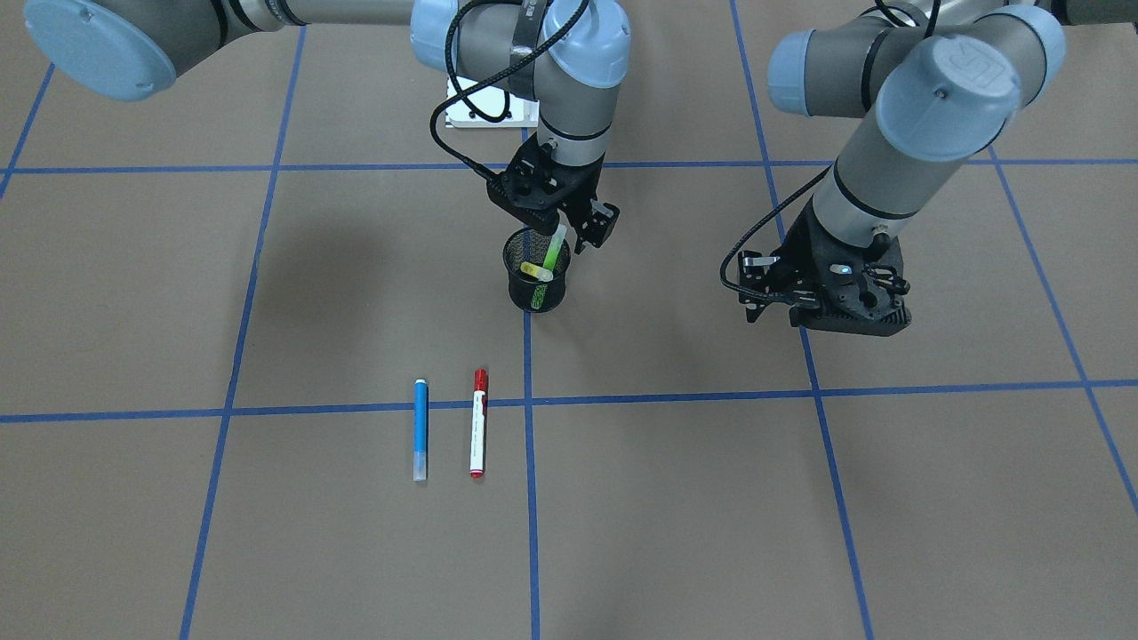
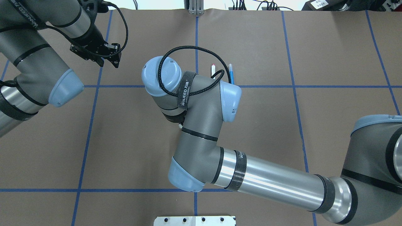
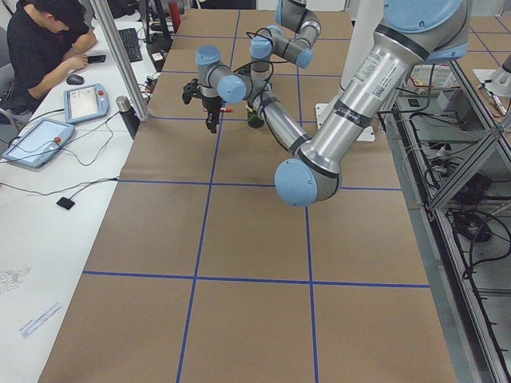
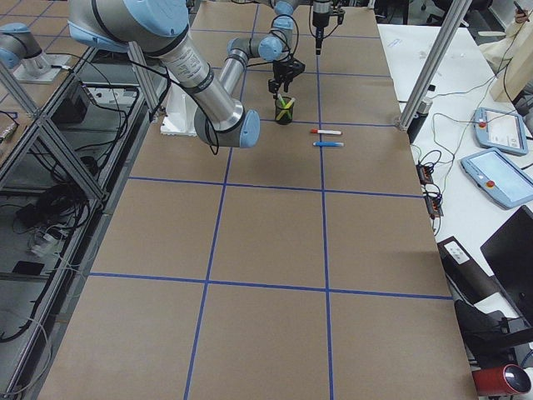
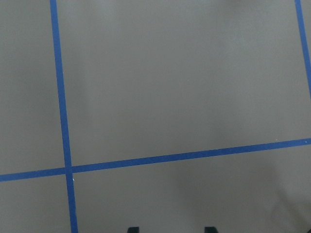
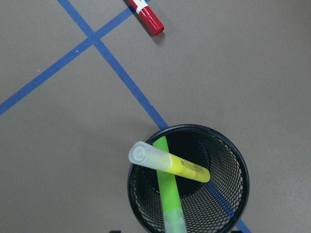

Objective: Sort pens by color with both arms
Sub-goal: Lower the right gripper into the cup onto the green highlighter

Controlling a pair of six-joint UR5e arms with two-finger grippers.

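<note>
A black mesh cup (image 1: 538, 286) stands on the centre tape line. In it lean a lime green pen (image 1: 553, 253) and a yellow pen (image 1: 536, 271). My right gripper (image 1: 573, 229) hangs just over the cup, open, with the green pen's top between its fingers and not clamped. The right wrist view shows the green pen (image 6: 167, 189), the yellow pen (image 6: 180, 166) and the cup's rim (image 6: 238, 165). A blue pen (image 1: 420, 430) and a red-capped white pen (image 1: 478, 425) lie side by side on the table. My left gripper (image 1: 840, 316) is open and empty, far from the pens.
The brown table (image 1: 800, 498) is marked with blue tape lines. The right arm's wrist (image 2: 194, 125) hides the cup in the overhead view. A white base plate (image 1: 480, 111) sits behind the cup. An operator (image 3: 44, 40) sits at a side desk with tablets.
</note>
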